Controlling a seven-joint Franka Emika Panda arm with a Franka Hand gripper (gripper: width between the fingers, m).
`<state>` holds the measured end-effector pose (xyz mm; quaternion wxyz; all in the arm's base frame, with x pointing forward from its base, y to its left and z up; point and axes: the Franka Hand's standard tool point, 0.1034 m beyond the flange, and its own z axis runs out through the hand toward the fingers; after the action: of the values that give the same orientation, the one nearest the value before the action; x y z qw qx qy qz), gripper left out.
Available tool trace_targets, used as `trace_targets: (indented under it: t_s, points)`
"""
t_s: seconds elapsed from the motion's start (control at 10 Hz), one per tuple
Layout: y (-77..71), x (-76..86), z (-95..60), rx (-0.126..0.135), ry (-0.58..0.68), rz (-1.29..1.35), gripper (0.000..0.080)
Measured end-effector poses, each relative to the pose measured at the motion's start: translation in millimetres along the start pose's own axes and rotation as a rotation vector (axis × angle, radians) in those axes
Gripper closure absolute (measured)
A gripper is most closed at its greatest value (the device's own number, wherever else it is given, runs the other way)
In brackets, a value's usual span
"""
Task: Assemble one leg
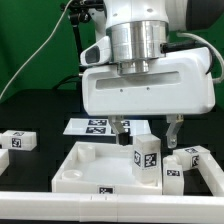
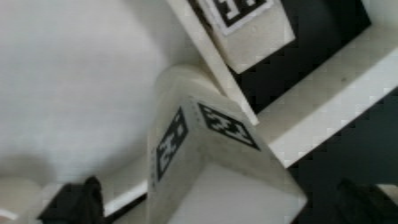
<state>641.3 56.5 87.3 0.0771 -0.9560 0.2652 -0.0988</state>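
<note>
A leg [image 1: 146, 160], a short white post with a black-and-white tag, stands upright on the large white panel [image 1: 85, 168] near its corner on the exterior view's right. My gripper [image 1: 147, 130] hangs just above it, fingers [image 1: 120, 128] spread wide to either side, touching nothing. In the wrist view the leg [image 2: 214, 150] fills the space between the two dark fingertips [image 2: 71, 202], with a gap on each side, and the panel's flat face [image 2: 71, 90] lies behind it. The gripper [image 2: 217, 208] is open and empty.
Other white tagged legs lie on the black table: one at the exterior view's left [image 1: 18, 140], two at its right [image 1: 190, 155] [image 1: 173, 181]. The marker board [image 1: 95, 125] lies behind the panel. A white bar [image 1: 60, 202] runs along the front.
</note>
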Motion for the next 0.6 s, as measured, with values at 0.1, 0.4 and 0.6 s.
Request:
trace_targets:
  t_s: [0.1,0.4,0.6]
  points:
    - [1.3,0.4,0.9,-0.009,0.006,-0.127,0.0151]
    - [1.8,-0.8,3.0,-0.046,0.013,-0.474,0.0151]
    - [-2.5,-1.0,1.6,-0.056,0.002,-0.631,0.0151]
